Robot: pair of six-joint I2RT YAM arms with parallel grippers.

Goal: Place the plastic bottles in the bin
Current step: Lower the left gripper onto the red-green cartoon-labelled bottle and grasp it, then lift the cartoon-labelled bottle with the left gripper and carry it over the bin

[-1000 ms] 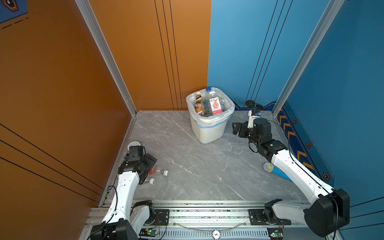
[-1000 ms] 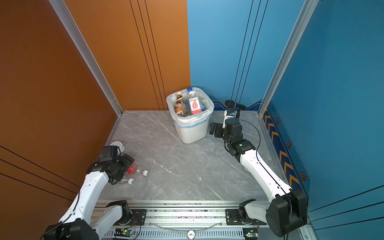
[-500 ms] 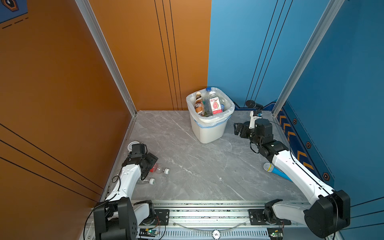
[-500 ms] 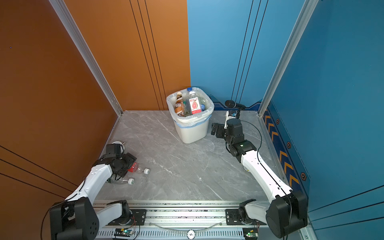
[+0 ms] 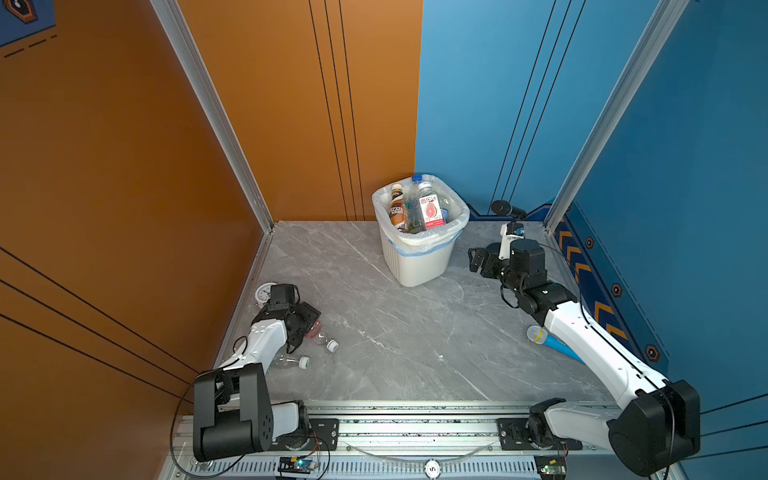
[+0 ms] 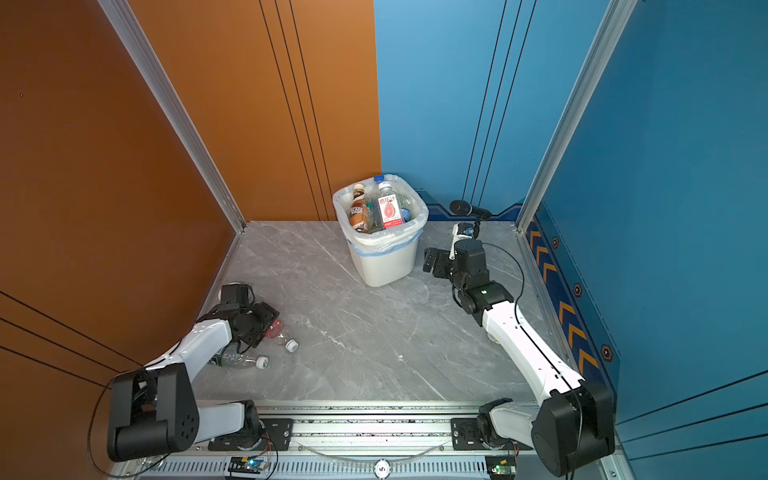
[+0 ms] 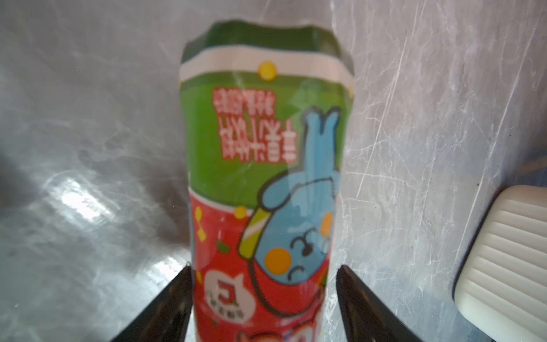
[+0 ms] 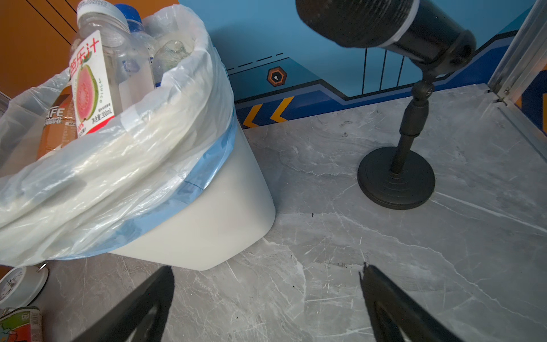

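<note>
This looks like a robot test booth in a lab. Flat orange walls [image 5: 124, 166] and blue walls [image 5: 478, 104] with metal posts [image 5: 212, 108] box in a grey marbled surface [image 5: 395, 332]. The left arm [image 5: 266, 338] and the right arm [image 5: 590, 345] sit on a metal rail [image 5: 415, 419] along its front edge.

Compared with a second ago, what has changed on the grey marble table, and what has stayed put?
The left gripper edged forward and narrowed around the lying plastic bottle with the red and green label, not yet clamping it. The right gripper, open beside the white ribbed plastic bin, stayed, as did the second clear white-capped bottle.
</note>
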